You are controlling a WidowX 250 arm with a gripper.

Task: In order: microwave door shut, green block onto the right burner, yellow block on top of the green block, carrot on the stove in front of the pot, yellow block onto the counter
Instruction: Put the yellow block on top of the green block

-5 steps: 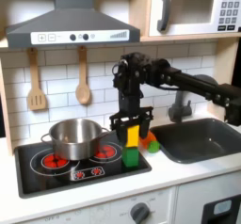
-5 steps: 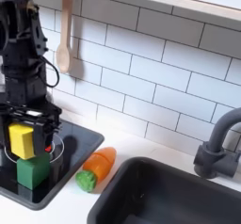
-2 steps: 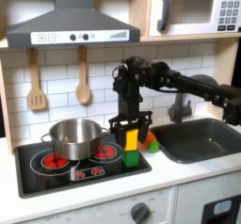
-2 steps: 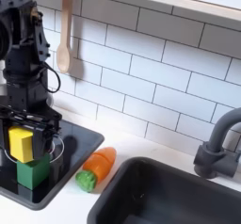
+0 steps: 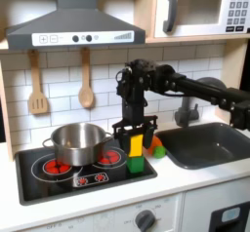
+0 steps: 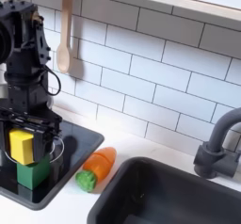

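Note:
On the stove point(image 5: 61, 180), the green block point(image 5: 135, 163) point(image 6: 34, 174) sits at the right burner, with the yellow block point(image 5: 136, 146) point(image 6: 20, 144) resting on top of it. My gripper point(image 5: 135, 139) point(image 6: 24, 147) comes straight down over the stack, its fingers open at the yellow block's sides. The carrot point(image 5: 156, 148) point(image 6: 97, 166) lies on the counter just to the stove's right in both exterior views. A steel pot point(image 5: 78, 142) stands between the stove's two red burners, toward the back, in the first exterior view. The microwave point(image 5: 195, 10) door is shut.
A sink point(image 5: 207, 143) point(image 6: 165, 196) with a dark faucet point(image 5: 187, 109) point(image 6: 217, 149) takes up the counter's right side in both exterior views. Wooden utensils point(image 5: 37, 86) hang on the tiled wall behind the stove. A hood point(image 5: 73, 26) overhangs the stove.
My gripper has hardly moved, and the yellow block is on the green block. Carrot and pot have stayed put.

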